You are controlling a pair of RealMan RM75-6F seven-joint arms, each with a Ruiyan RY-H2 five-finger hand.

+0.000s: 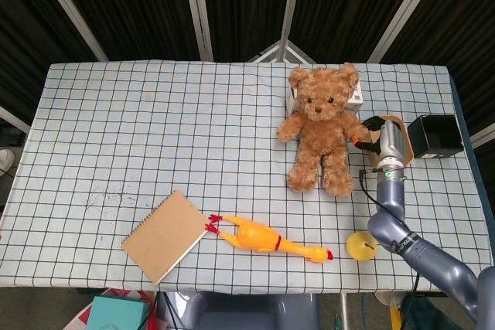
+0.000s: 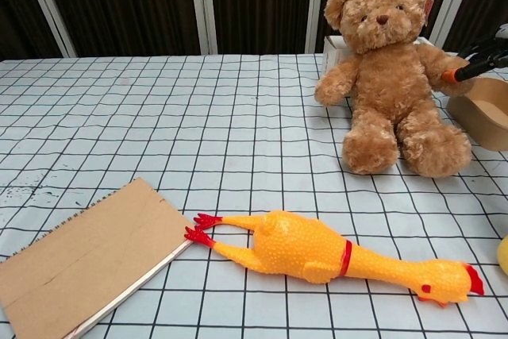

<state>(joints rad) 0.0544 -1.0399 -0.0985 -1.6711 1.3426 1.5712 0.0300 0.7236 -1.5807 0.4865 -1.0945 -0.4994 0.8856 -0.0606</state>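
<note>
Near edge of the checked table [image 1: 116,129]: brown spiral notebook [image 1: 164,236] lying flat at the front left. Just to its right, yellow rubber chicken [image 1: 267,239] on its side, red feet almost touching the notebook's corner, head pointing right. Further right along the same edge, a small yellow round object [image 1: 360,246], apart from the chicken's head; in the chest view only a sliver of it shows at the right border.

Mid-table, right side: right arm comes in from the lower right corner and runs up toward the bear. Right hand [image 1: 371,135] sits at the teddy bear's [image 1: 322,130] outstretched arm, orange-tipped fingers [image 2: 452,76] touching the paw. Chest view cuts the hand off at the frame edge, head view is too small, so I cannot tell if the fingers are actually closed on the paw or just resting against it.

Teddy bear sits upright, legs forward, facing the robot. Tan open box [image 2: 481,112] just right of it, directly under the hand. Black box [image 1: 435,135] beyond that at the table's right edge.

Far side: white box [image 1: 349,96] directly behind the bear, touching its back.

Left hand appears in neither view.
</note>
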